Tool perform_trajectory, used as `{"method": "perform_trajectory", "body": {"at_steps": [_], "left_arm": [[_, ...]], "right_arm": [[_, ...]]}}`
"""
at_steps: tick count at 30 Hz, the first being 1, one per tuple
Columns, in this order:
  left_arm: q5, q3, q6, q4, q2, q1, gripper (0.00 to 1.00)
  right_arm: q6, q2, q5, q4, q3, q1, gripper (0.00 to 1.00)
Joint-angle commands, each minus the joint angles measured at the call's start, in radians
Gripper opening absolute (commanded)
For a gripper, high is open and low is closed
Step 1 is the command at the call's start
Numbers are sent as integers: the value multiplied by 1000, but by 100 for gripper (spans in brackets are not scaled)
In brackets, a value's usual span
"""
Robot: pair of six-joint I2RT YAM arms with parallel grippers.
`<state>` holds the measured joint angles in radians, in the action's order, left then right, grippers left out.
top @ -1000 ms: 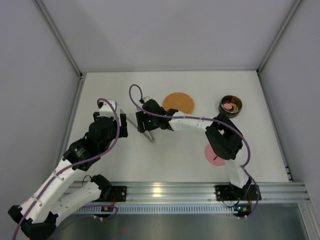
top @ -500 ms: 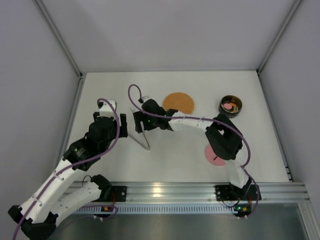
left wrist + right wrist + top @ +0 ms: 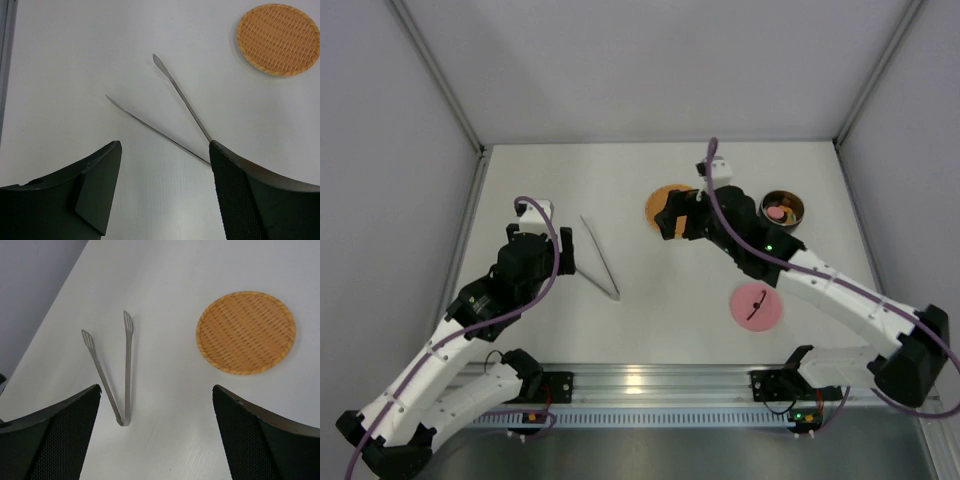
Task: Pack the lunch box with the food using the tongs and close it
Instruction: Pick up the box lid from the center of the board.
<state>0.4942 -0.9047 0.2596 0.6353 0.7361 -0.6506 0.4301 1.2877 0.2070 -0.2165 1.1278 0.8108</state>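
Note:
The silver tongs (image 3: 600, 257) lie flat on the white table, held by neither gripper. My left gripper (image 3: 565, 256) hovers just left of them, open and empty; in the left wrist view the tongs (image 3: 185, 102) run up from beside my right finger. My right gripper (image 3: 662, 215) hangs open and empty over the near edge of the orange woven mat (image 3: 663, 199); its camera shows the tongs (image 3: 127, 365) to the left and the mat (image 3: 246, 332) to the right. The steel lunch box (image 3: 782, 229) stands at the back right with food (image 3: 776, 213) inside.
A pink disc lid (image 3: 757, 304) with a dark handle lies near the front right. Grey walls close in the table on the left, back and right. The aluminium rail (image 3: 640, 382) carrying both arm bases runs along the near edge.
My right gripper has let go of the tongs, opened wider and swung right to the mat. The tongs now lie still on the table. The left arm has not moved.

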Motion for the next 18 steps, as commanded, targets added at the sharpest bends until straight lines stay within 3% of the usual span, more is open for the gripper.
{"method": "perform_trajectory", "body": {"at_steps": [1,6,18], "left_arm": [[-2,13,-6,-37,3,0,76],[-5,12,-5,-36,3,2,76],[-55,15,-13,-43,20,2,76]], "right_arm": [[-1,-177,115,2,-106,-5,92],[13,-397,196,-79,-198,-7,96],[67,-599,399,-302,-241,-9,98]]}}
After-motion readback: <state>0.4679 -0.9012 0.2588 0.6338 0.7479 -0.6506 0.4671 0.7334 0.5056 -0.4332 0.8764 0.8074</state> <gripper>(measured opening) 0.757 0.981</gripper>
